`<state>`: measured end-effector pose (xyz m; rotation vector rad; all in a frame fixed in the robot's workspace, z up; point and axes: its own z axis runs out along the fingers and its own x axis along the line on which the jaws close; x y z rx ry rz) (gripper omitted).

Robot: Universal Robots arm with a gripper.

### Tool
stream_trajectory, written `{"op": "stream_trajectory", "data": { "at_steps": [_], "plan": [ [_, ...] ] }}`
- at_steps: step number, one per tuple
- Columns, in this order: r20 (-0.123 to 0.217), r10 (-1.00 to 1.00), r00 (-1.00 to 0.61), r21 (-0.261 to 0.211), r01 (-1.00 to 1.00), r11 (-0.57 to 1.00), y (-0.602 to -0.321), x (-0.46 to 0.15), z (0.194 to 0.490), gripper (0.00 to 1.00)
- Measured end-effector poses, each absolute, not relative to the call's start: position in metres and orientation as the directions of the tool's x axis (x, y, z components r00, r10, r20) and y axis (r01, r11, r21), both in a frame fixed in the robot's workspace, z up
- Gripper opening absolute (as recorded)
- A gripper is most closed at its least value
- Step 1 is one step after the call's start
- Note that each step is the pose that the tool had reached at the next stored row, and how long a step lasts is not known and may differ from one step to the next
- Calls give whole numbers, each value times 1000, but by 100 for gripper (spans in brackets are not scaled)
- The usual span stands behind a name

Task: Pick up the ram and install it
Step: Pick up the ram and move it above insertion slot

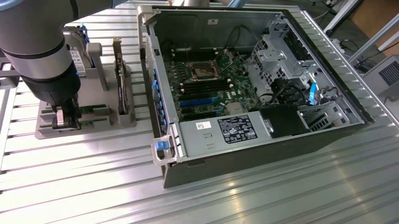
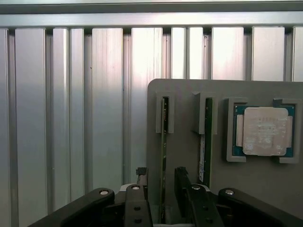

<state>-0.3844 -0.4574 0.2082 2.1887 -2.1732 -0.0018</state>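
Note:
The ram [image 2: 164, 142] is a thin green stick standing on edge in a slot of the grey holder [image 2: 184, 94]. My gripper [image 2: 162, 178] is down at the holder, open. One black finger [image 2: 142, 176] is on one side of the stick and the other finger [image 2: 181, 176] is on the opposite side, each with a small gap to it. In the exterior view the gripper [image 1: 65, 121] reaches into the grey holder [image 1: 46, 133] at that view's left, and the arm hides the stick there.
Another ram stick [image 2: 206, 142] stands on edge in the neighbouring slot; the tall card [image 1: 121, 79] in the exterior view stands elsewhere on the holder. A square silver processor [image 2: 265, 131] lies in its pocket. The open computer case [image 1: 187, 147] with its green motherboard [image 1: 218, 88] lies to the exterior view's right.

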Motion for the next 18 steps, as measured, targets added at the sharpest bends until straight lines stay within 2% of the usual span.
{"op": "stream_trajectory", "data": {
  "at_steps": [2, 4, 13, 14, 15, 16, 18],
  "plan": [
    [40, -999, 8, 36, -999, -6, -457, -384, 208, 36],
    [42, -999, 6, 0, -1000, -6, -457, -384, 208, 36],
    [42, -999, 6, -1, -1000, -6, -457, -390, 208, 35],
    [42, -999, 6, -1, -1000, -6, -457, -390, 208, 28],
    [42, -999, 6, -1, -1000, -6, -457, -390, 208, 28],
    [42, -999, 6, -1, -1000, -6, -457, -390, 208, 12],
    [42, -999, 6, -1, -1000, -6, -457, -390, 208, 12]
  ]
}}
